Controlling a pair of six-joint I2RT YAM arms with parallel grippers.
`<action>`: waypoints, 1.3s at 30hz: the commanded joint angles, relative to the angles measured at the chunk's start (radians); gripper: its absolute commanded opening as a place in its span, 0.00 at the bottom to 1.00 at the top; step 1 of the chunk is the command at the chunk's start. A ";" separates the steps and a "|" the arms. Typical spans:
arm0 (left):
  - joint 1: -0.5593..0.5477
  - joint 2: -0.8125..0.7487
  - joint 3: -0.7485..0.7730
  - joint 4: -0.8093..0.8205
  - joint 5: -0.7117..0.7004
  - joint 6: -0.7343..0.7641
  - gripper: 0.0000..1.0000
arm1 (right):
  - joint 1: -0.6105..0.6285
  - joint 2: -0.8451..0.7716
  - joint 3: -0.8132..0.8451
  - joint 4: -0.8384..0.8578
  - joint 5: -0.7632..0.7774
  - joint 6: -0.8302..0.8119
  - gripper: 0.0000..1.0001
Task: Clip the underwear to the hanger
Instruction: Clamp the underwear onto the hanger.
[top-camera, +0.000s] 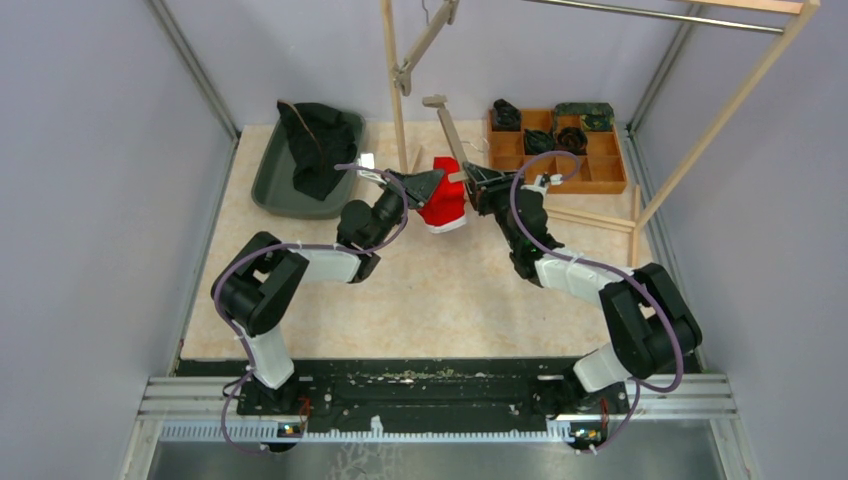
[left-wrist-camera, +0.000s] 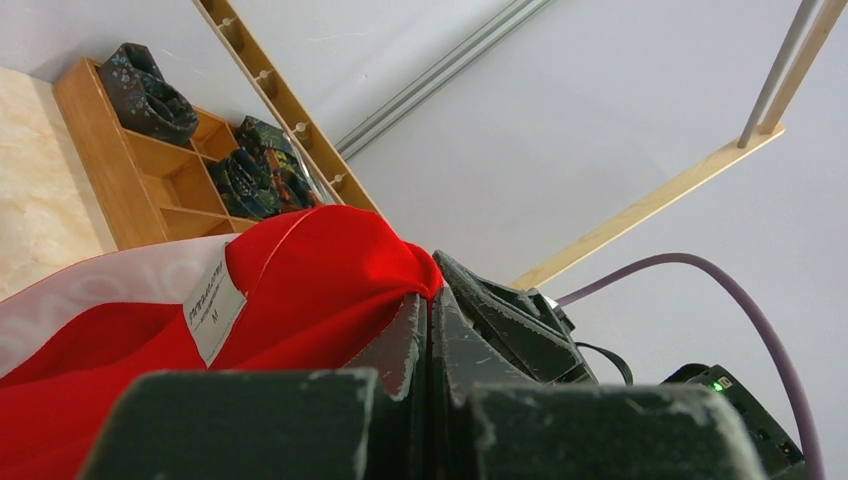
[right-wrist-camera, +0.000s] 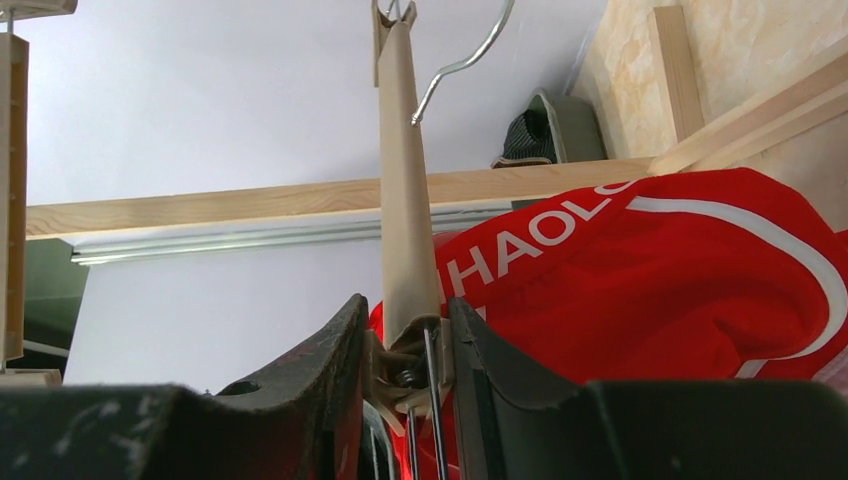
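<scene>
**Underwear pinched beside the hanger clip**

Far left of the red underwear (top-camera: 443, 207), a grey tray (top-camera: 272, 187) holds dark garments (top-camera: 318, 150). The left gripper (left-wrist-camera: 430, 300) has its fingers pressed together, pinching the underwear's red fabric near the size label (left-wrist-camera: 213, 308). The underwear is held by the left gripper only. Just right of it, the right gripper (right-wrist-camera: 405, 345) clasps the clip (right-wrist-camera: 408, 365) of the tilted tan hanger (right-wrist-camera: 405, 180), a finger against each side. Further right stands a wooden compartment box (top-camera: 600, 175).

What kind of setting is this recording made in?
Probably a lab test cell staged as a laundry station, not a home: plain grey panel walls, a bare wooden hanging rack, a wooden compartment box of rolled dark garments, and a grey bin of dark clothes.
</scene>
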 joint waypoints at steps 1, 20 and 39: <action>-0.009 0.002 -0.007 0.061 0.007 0.008 0.00 | 0.010 -0.002 0.048 0.098 -0.020 -0.009 0.34; -0.023 0.115 -0.132 0.177 0.071 -0.079 0.00 | -0.058 -0.129 -0.165 0.078 -0.071 -0.041 0.68; -0.154 0.226 -0.282 0.301 0.195 -0.208 0.00 | -0.136 -0.581 -0.247 -0.544 0.144 -0.624 0.84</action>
